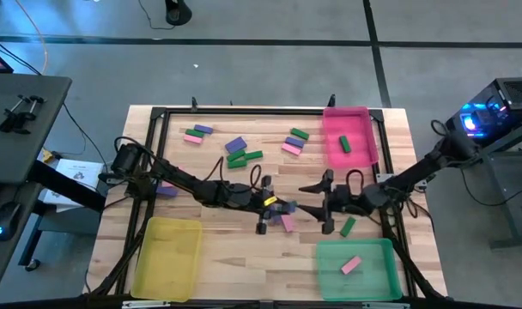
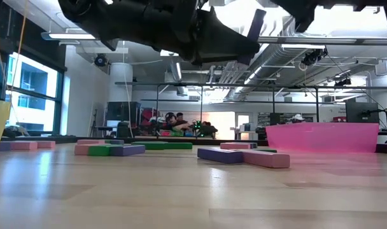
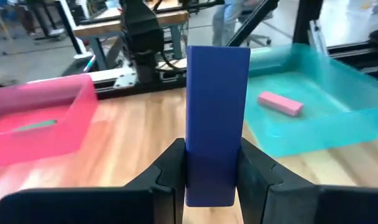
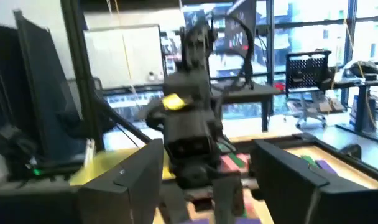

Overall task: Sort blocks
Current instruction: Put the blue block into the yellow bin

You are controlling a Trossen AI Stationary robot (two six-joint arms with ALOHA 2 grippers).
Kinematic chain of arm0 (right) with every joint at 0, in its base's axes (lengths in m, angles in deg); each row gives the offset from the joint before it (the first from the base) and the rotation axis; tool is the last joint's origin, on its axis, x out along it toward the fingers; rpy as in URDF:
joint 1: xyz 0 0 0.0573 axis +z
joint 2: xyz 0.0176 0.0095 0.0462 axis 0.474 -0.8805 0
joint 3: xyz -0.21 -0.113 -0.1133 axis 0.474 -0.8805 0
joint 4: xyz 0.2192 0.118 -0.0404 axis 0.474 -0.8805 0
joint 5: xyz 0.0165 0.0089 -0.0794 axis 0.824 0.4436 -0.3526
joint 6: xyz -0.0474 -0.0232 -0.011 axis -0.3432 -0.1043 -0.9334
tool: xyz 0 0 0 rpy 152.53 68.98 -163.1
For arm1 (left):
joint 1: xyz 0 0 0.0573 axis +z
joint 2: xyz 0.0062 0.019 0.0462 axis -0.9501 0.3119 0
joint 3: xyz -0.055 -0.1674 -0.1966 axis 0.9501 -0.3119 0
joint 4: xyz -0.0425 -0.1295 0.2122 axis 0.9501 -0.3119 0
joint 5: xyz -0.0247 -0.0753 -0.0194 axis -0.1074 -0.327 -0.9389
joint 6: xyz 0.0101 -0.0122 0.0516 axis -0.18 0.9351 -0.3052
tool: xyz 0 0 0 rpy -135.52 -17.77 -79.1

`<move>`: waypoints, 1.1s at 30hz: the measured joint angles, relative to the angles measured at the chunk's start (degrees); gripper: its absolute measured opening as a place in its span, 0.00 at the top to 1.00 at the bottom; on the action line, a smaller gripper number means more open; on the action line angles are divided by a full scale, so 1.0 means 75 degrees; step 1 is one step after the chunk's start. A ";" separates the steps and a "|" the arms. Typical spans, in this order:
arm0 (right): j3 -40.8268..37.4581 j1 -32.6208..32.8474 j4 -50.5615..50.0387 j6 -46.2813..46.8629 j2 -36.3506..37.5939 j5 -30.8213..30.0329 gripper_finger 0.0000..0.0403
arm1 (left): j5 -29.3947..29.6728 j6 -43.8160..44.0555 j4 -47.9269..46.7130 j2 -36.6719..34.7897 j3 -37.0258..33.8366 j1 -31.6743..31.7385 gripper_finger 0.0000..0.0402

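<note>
We see the left gripper (image 3: pixel 211 180) clamped on a purple block (image 3: pixel 217 118) — it stands upright between the two fingers (image 3: pixel 167 174), rising well past their tips, above mid-table between the pink tray (image 1: pixel 349 137) and the green tray (image 1: pixel 357 268). The right gripper (image 1: pixel 324 203) faces it from just beside — fingers spread wide, nothing between them. We can read no writing anywhere.
</note>
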 joint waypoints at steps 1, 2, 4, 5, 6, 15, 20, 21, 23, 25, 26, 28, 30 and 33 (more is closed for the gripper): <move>0.0000 0.0032 -0.0075 -0.0001 0.0107 0.0004 0.44 | 0.0110 -0.0102 -0.0111 -0.0097 0.0002 -0.0028 0.81; 0.0000 0.0070 -0.0164 -0.0001 0.0186 0.0015 0.44 | 0.0269 -0.0239 -0.0418 -0.0264 0.0037 -0.0085 0.81; 0.0000 0.0142 -0.0295 0.0031 0.0236 0.0027 0.44 | 0.0752 -0.0469 -0.1476 -0.0701 0.0231 -0.0239 0.81; 0.0000 0.0182 -0.0379 0.0056 0.0232 0.0050 0.44 | 0.1084 -0.0542 -0.2240 -0.0980 0.0386 -0.0351 0.81; 0.0000 0.0230 -0.0483 0.0072 0.0214 0.0051 0.44 | 0.1483 -0.0545 -0.3149 -0.1249 0.0614 -0.0473 0.81; 0.0003 0.0428 -0.1121 0.0637 -0.0107 0.0050 0.44 | 0.3317 0.3492 -1.1794 -0.2525 0.3068 -0.2734 0.81; 0.0003 0.0430 -0.1119 0.0592 -0.0241 0.0050 0.44 | 0.1900 0.8063 -1.4034 -0.2492 0.3135 -0.4285 0.81; 0.0003 0.0430 -0.1120 0.0594 -0.0254 0.0050 0.44 | 0.1641 0.8864 -1.4096 -0.2457 0.3019 -0.4567 0.81; 0.0003 0.0430 -0.1146 0.0548 -0.0257 0.0051 0.44 | 0.1147 1.0214 -1.4042 -0.2329 0.2735 -0.5094 0.81; 0.0003 0.0430 -0.1147 0.0504 -0.0257 0.0056 0.44 | 0.0715 1.1321 -1.3716 -0.2215 0.2362 -0.5492 0.81; 0.0003 0.0430 -0.1154 0.0435 -0.0257 0.0058 0.44 | 0.0532 1.1860 -1.3600 -0.2166 0.2174 -0.5650 0.81; 0.0003 0.0430 -0.1169 0.0399 -0.0257 0.0065 0.44 | 0.0088 1.2930 -1.3333 -0.2068 0.1757 -0.5876 0.81; 0.0003 0.0431 -0.1200 0.0395 -0.0257 0.0066 0.44 | -0.0402 1.3807 -1.2997 -0.2013 0.1320 -0.6052 0.81; 0.0003 0.0431 -0.1246 0.0395 -0.0257 0.0073 0.44 | -0.0865 1.4403 -1.2223 -0.2021 0.0633 -0.6158 0.81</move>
